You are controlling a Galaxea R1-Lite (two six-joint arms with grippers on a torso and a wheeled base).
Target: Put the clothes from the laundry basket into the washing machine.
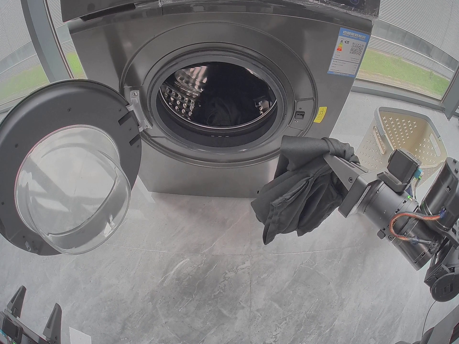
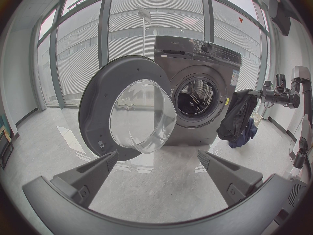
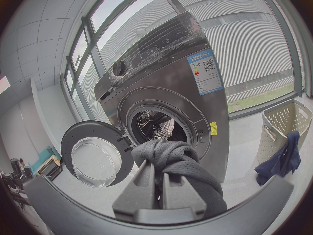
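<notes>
Dark grey garment (image 1: 301,187) hangs clamped in the right gripper (image 1: 334,161), just right of the washing machine's (image 1: 306,63) open mouth; dark clothing (image 1: 224,96) already lies inside. Blue clothing (image 3: 280,160) drapes the far-right laundry basket (image 3: 277,116); left gripper (image 2: 157,154) empty, spread.

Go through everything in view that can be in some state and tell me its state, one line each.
washing machine door: swung wide open.
drum: holds dark clothes.
grey garment: hanging in the air before the machine.
right gripper: fingers shut on the grey garment.
left gripper: fingers open, empty.
laundry basket: upright.
blue garment: draped over the basket's rim.
</notes>
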